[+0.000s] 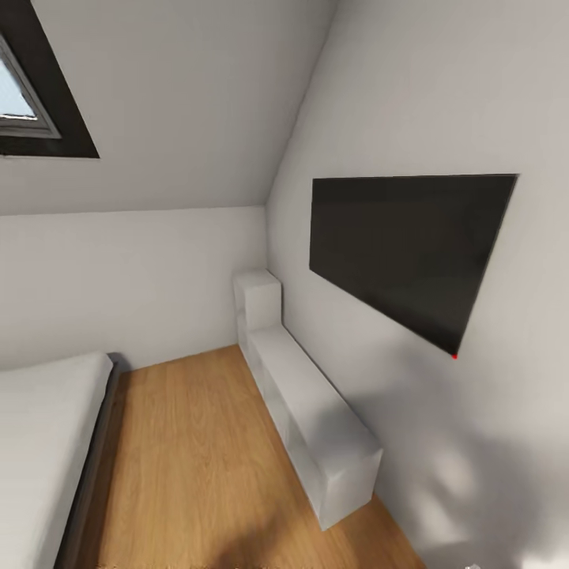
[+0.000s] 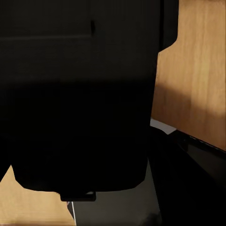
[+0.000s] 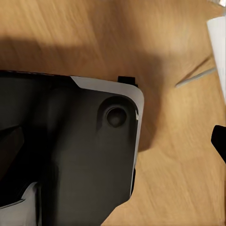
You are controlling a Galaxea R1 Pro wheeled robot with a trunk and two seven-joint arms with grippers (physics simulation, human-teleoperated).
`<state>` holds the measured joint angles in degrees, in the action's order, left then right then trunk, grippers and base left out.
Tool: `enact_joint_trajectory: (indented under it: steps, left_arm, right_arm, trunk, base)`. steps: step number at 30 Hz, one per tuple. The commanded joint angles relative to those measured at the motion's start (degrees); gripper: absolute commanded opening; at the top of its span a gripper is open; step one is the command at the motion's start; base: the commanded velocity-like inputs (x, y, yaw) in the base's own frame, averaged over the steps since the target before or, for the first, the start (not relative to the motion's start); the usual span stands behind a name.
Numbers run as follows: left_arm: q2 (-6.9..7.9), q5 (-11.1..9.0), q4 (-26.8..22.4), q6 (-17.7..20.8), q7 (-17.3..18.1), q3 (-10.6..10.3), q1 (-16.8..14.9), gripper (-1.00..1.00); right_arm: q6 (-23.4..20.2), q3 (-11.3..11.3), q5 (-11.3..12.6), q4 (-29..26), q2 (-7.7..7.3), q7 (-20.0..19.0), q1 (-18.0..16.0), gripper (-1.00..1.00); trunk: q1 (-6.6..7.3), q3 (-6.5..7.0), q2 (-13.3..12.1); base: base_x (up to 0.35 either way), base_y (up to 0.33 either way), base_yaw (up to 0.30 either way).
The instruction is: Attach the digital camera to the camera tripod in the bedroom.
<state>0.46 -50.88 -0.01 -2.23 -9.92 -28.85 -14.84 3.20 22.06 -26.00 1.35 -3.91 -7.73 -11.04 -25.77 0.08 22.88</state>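
Note:
I am in the bedroom, looking at its light wood plank floor (image 1: 197,450), pale walls and a sloped ceiling with a dark-framed skylight (image 1: 35,103). The digital camera and the camera tripod are out of view. The left wrist view looks past a large dark part of my own body (image 2: 75,103) onto the wood floor (image 2: 197,70). In the right wrist view my dark base with a pale grey edge (image 3: 80,155) stands over the same floor (image 3: 179,179).
A low grey bed (image 1: 39,450) lies at the left. A long low white cabinet (image 1: 316,427) runs along the right wall under a black wall screen (image 1: 403,245). Beside my base is a white object (image 3: 217,42) with a thin metal leg (image 3: 195,77).

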Motion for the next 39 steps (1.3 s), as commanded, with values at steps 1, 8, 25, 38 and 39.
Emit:
enact_joint_trajectory:
  steps: [1, 8, 25, 38, 39]
  left_arm:
    - [-0.01, -0.36, 0.00, -0.05, -0.17, -0.51, -0.01, -1.00]
    - [-0.01, -0.36, -0.04, -0.05, -0.16, -0.51, -0.01, -1.00]
    - [0.07, -0.36, -0.05, -0.05, -0.19, -0.51, -0.01, -1.00]
    - [0.10, -0.30, -0.13, -0.12, -0.12, -0.51, -0.01, -1.00]
    - [0.11, -0.30, -0.14, -0.12, -0.12, -0.51, -0.01, -1.00]
  right_arm:
    - [0.29, 0.49, -0.45, 0.14, -0.04, -0.10, -0.03, 1.00]
    - [0.31, 0.49, -0.45, 0.14, -0.09, -0.12, -0.03, 1.00]
    - [0.31, 0.44, -0.45, 0.14, -0.13, -0.09, -0.03, 1.00]
    - [0.31, 0.44, -0.45, 0.14, -0.13, -0.14, -0.03, 1.00]
    - [0.31, 0.44, -0.45, 0.14, -0.13, -0.14, -0.03, 1.00]
  trunk:
    - [-0.01, -0.02, 0.04]
    - [-0.01, -0.02, 0.04]
    - [-0.01, -0.02, 0.04]
    - [-0.01, -0.02, 0.04]
    - [-0.01, -0.02, 0.04]
  base:
    - [-0.037, 0.000, 0.275]
    - [-0.014, 0.000, 0.276]
    - [-0.001, 0.000, 0.276]
    - [0.000, 0.000, 0.276]
    - [0.000, 0.000, 0.276]
